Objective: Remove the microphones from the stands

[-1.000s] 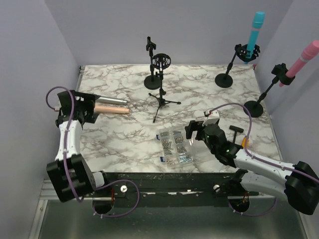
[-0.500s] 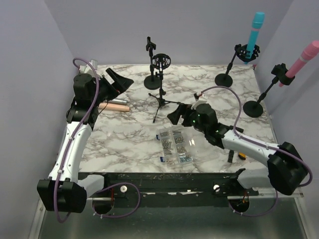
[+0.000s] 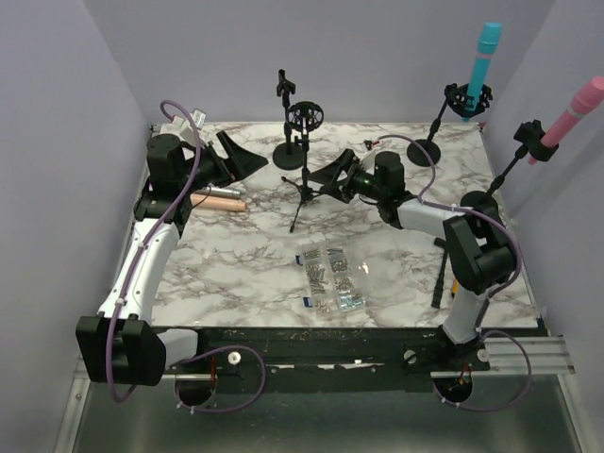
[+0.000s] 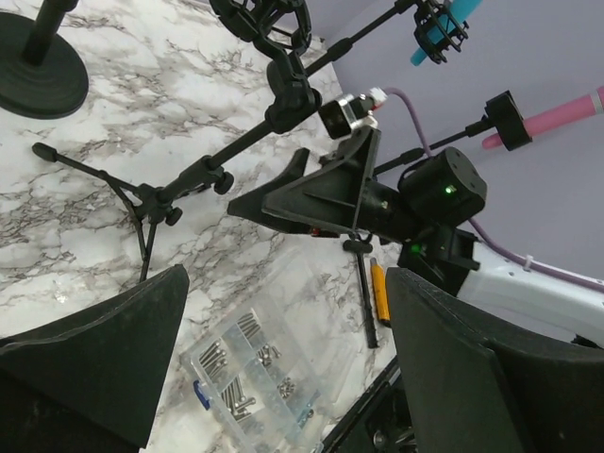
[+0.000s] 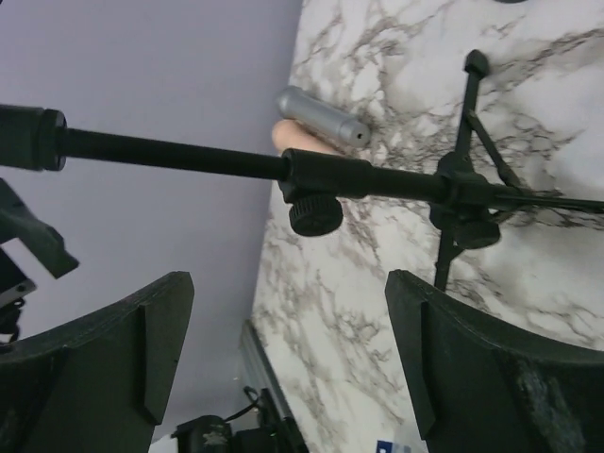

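- The cyan microphone [image 3: 485,52] stands near-upright in its clip at the tabletop's far right corner. The pink microphone [image 3: 572,109] tilts up and outward past the right edge.
- The right tool [image 3: 323,176], jaws wide and holding nothing, sits just beside the bare tripod stand [image 3: 304,189] at mid-tabletop. Both microphones lie well apart from it, toward the right edge.
- The right arm is the nearer one and reaches left over mid-table toward the tripod stand. The left tool [image 3: 238,157], also wide, hovers near the far left corner.

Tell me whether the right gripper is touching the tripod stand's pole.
Apart. In the right wrist view the pole crosses clear of the right gripper, wall and marble showing between it and both fingertips.
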